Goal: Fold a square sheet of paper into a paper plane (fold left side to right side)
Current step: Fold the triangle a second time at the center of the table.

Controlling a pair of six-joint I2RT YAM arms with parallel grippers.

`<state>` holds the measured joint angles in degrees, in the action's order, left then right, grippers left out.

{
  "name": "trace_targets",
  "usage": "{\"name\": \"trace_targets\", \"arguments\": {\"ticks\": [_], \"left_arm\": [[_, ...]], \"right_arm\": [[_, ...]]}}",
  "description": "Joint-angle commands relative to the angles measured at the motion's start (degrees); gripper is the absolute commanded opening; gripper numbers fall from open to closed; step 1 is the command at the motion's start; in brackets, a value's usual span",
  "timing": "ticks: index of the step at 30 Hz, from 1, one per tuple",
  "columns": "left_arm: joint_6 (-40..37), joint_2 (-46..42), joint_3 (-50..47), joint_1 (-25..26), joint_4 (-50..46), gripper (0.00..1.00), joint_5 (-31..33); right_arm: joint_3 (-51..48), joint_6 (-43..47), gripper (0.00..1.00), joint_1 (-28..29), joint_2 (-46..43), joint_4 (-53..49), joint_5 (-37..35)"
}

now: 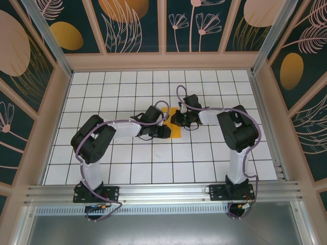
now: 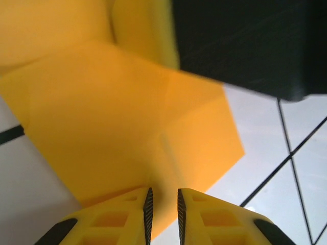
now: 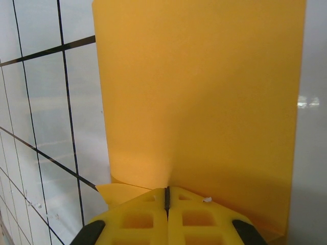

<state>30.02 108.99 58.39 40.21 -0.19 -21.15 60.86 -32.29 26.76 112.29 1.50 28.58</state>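
Observation:
The square sheet of paper [image 1: 176, 130] lies orange-yellow on the white grid table [image 1: 153, 168], between the two grippers. My right gripper [image 1: 179, 120] is shut on the sheet's near edge [image 3: 166, 196], and the sheet [image 3: 204, 92] rises from the jaws with a pinch ridge; a lower layer's corner [image 3: 118, 193] pokes out at the left. My left gripper [image 1: 164, 131] stands over the sheet [image 2: 127, 117] with its jaws a narrow gap apart [image 2: 163, 204] and nothing held between them. Faint creases cross the sheet there. The right gripper's yellow finger [image 2: 140, 30] and black body [image 2: 245, 41] sit at the sheet's far side.
Both arms reach inward over the middle of the table. Wooden-framed walls with a dark leaf pattern [image 1: 138, 25] close the back and sides. An aluminium rail [image 1: 163, 191] runs along the near edge.

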Motion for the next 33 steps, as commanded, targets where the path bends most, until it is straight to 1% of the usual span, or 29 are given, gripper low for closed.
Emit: {"name": "trace_targets", "arguments": {"ticks": [1,7,11,16,22,31,33], "left_arm": [[-1.0,0.1,-1.9,-0.3,-0.4,0.24,-0.2],[-0.2,-0.2,-6.0,-0.3,1.4,0.22,-0.5],[-0.1,-0.2,-6.3,-0.3,1.7,0.21,-0.4],[0.0,-0.6,-6.5,-0.3,1.7,0.21,-0.1],[0.0,-0.6,-6.5,-0.3,1.3,0.2,0.6],[0.5,-0.6,-7.1,-0.3,0.1,0.2,2.1],[0.4,-0.4,-7.5,-0.3,-0.1,0.2,2.1]], "right_arm": [[-0.5,0.2,0.07,-0.5,-0.1,-1.5,-1.7],[-0.8,0.6,0.03,-0.2,-4.9,-2.1,-0.6],[-1.6,0.1,0.0,1.6,-6.2,-2.9,0.2],[-4.4,-3.0,0.0,3.9,-6.1,0.4,0.8],[-3.5,-4.3,0.0,5.7,-2.7,2.0,1.1],[-2.6,0.0,0.01,4.9,-0.9,-3.0,-5.6],[-2.7,1.0,0.03,2.7,-1.1,-2.9,-6.1]]}}
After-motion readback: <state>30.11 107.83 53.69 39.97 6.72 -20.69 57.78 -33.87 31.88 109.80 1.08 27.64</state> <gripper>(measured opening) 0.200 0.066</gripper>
